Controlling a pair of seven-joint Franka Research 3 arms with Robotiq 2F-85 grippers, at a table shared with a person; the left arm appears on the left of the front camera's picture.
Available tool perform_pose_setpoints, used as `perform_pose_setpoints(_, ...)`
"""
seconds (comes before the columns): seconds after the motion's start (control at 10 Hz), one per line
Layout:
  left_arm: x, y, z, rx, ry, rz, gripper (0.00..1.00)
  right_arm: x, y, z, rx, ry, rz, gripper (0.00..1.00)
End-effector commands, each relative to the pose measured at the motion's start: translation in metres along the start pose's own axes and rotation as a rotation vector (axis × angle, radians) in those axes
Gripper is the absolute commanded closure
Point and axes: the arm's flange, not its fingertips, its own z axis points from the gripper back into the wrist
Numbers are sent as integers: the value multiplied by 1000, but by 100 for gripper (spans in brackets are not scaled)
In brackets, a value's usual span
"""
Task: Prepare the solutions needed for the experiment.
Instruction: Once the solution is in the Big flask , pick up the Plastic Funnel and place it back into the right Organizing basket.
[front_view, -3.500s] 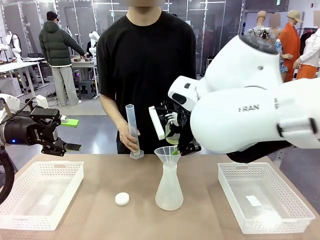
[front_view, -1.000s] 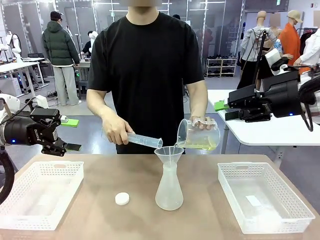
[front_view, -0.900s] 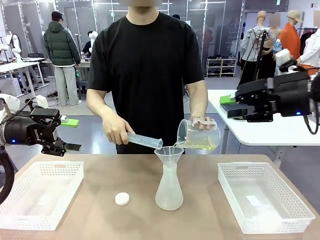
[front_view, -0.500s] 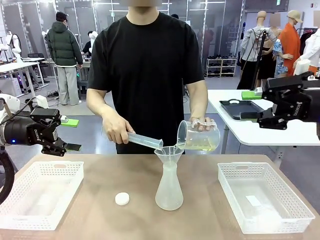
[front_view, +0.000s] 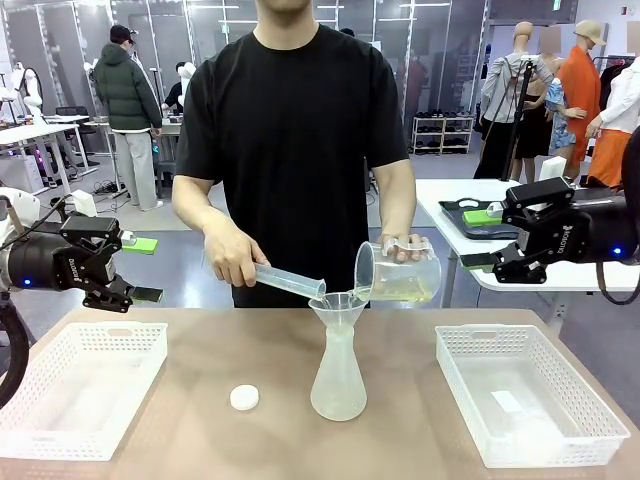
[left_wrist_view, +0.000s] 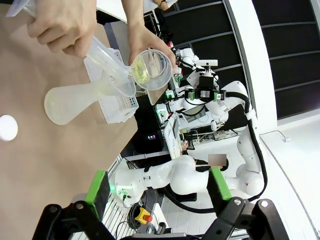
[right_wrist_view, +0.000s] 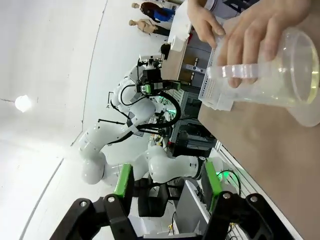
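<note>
At the left, our left gripper (front_view: 150, 268) hangs above the left basket (front_view: 60, 340), fingers level and pointing toward the middle, jaws wide apart with nothing between them (the left wrist view shows the same wide gap). On the table ahead lies a small white cap (front_view: 244, 398).

Next comes the person's hand (front_view: 232, 258), tipping a measuring cylinder (front_view: 290, 282) with its mouth at the funnel (front_view: 338, 303). The funnel sits in the neck of the conical flask (front_view: 338, 375), which stands upright at mid-table. The solutions (front_view: 338, 404) are a small pale amount at the flask's base, faint through the frosted wall. The person's other hand (front_view: 402, 246) tilts a handled beaker (front_view: 400, 275) of yellowish liquid to the funnel's rim.

We judge the flask light and fairly stiff, steady on its wide base. The narrow neck under the funnel looks the best hold, and the loose funnel could tip.

Past the right basket (front_view: 470, 345), our right gripper (front_view: 480, 238) hovers high beside the person's elbow, aimed inward, only partly open and empty.
</note>
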Motion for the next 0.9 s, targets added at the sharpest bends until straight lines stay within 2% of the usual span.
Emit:
perform_pose_setpoints(0.0,1,-2,-1,-25,-11,9,0,6,1,6,-4,-4,-44,31)
perform_pose_setpoints(0.8,1,-2,-1,-25,-11,9,0,3,-3,3,-4,-6,-9,31)
